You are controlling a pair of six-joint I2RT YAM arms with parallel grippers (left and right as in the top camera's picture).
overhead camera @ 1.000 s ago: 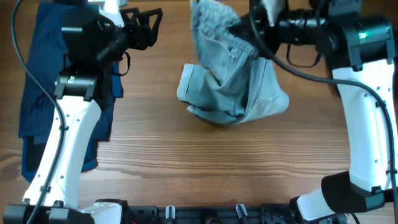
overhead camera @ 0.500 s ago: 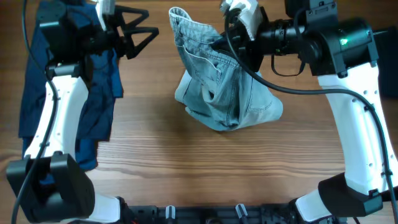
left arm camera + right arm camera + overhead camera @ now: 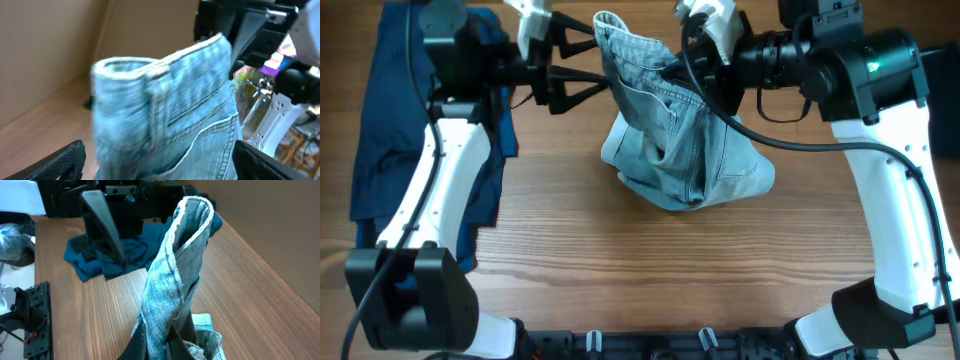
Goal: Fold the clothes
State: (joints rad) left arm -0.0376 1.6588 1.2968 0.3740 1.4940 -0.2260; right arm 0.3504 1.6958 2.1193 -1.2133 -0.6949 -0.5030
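The pale denim shorts (image 3: 685, 150) hang bunched, their lower part resting on the table. My right gripper (image 3: 688, 62) is shut on their waistband and holds it up. In the right wrist view the denim (image 3: 187, 235) rises as a narrow strip out of my shut gripper (image 3: 170, 337). My left gripper (image 3: 600, 62) is open at the waistband's left end. In the left wrist view the waistband (image 3: 165, 95) fills the gap between the two black fingers (image 3: 60, 160), untouched by either. Dark navy garments (image 3: 385, 130) lie at the far left under my left arm.
Bare wooden tabletop (image 3: 650, 260) stretches in front of the shorts. The navy pile (image 3: 115, 255) lies behind the left arm in the right wrist view. The arm bases stand at the near table edge (image 3: 640, 345).
My left gripper has swung right from beside the navy pile to the shorts' waistband and opened wider. A second ago the right gripper shifted left with the shorts; since then it has held still.
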